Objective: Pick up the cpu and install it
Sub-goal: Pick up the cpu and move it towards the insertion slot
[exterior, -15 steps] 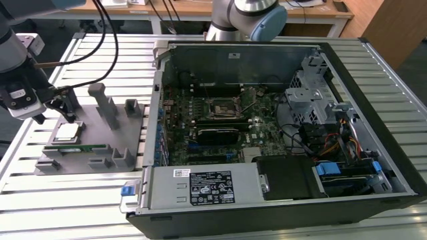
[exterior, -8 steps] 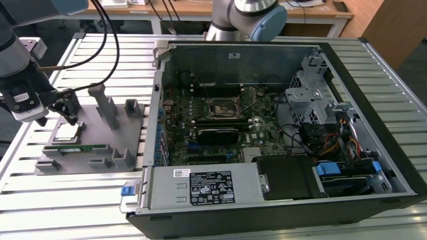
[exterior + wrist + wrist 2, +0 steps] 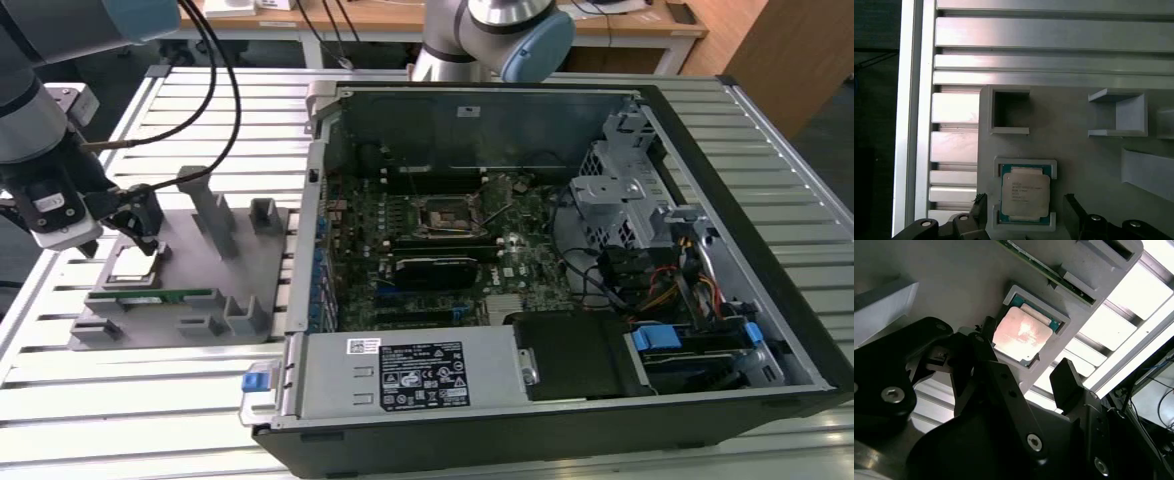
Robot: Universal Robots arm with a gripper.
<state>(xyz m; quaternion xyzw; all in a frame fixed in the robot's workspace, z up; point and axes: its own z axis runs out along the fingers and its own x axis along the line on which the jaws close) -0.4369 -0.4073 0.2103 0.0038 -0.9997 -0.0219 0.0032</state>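
exterior view's left: the gripper (image 3: 134, 228) hangs over a grey tray (image 3: 200, 300) on a slatted table (image 3: 134, 400), spread wide and holding nothing. the cpu (image 3: 136, 266) lies flat in a square pocket of that tray, just below the gripper. in both wrist views the fingers (image 3: 1072, 210) (image 3: 1066, 377) stand one on each side of the pocket, not closed on the cpu. exterior view's right: an open computer case (image 3: 747, 200), with a socket (image 3: 441, 213) on its board.

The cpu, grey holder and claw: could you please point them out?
cpu (image 3: 1025, 195), first wrist view, metal top's middle.
grey holder (image 3: 1074, 155), first wrist view, bare surface.
claw (image 3: 1024, 347), second wrist view, midway between fingertips.
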